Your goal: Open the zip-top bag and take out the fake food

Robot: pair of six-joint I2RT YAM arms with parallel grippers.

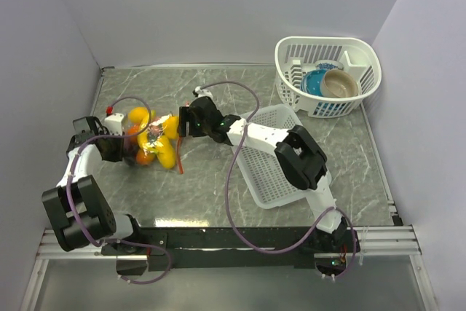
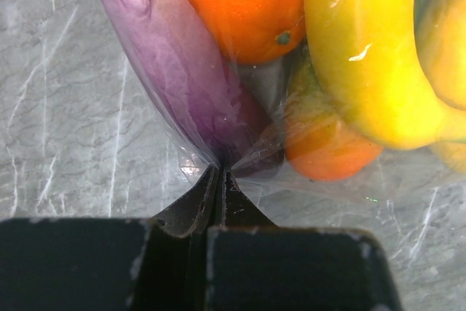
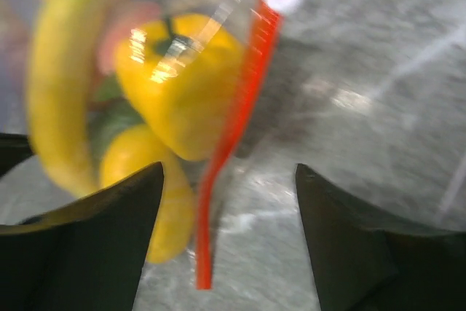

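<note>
Bag pinched on left, right fingers spread at the zip strip

Zip-top bag (image 1: 154, 138) lies on the grey surface (image 1: 211, 194) toward its left edge, about midway between near and far edges. Fake food (image 1: 138, 116) all inside it: banana (image 2: 364, 71), orange (image 2: 240, 5), purple piece (image 2: 175, 56), yellow pepper (image 3: 182, 85), more orange and yellow pieces behind. Left fingers (image 2: 217, 193) clenched on a fold of the bag's clear film, just beside the purple piece. Right fingers (image 1: 183, 125) spread apart at the bag's right end, grasping nothing; red zip strip (image 3: 240, 107) runs down through the gap, touching neither finger as far as the blurred wrist view shows. Flat white mesh basket (image 1: 273, 154) right of centre, under the right arm. Taller white basket (image 1: 328, 71) at the far right corner, holding a blue bowl (image 1: 314, 81) and tan bowl (image 1: 341, 84).
</note>
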